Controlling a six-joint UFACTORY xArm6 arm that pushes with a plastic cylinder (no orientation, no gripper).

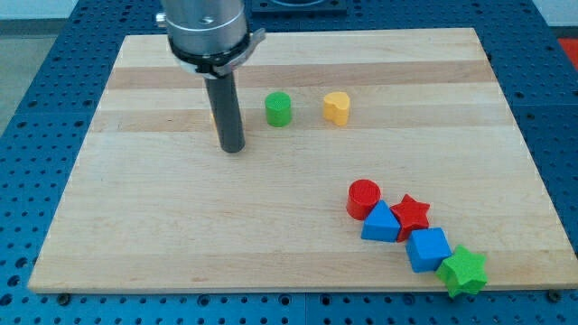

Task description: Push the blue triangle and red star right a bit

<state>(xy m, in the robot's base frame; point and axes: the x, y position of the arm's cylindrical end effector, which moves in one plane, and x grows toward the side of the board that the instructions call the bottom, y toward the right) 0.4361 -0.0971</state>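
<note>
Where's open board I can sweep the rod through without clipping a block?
Open: the view's left and bottom-left, below my tip, and the right strip past the yellow heart. Crowded: bottom right, where red cylinder, blue triangle, red star, blue cube and green star cluster.

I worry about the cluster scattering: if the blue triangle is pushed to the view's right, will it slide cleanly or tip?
The blue triangle looks squat and flat-based, so it probably slides on the smooth wooden board rather than tipping. It seems to touch the red star and the blue cube, so those likely get shoved along. My tip is far off, toward the view's upper left.
</note>
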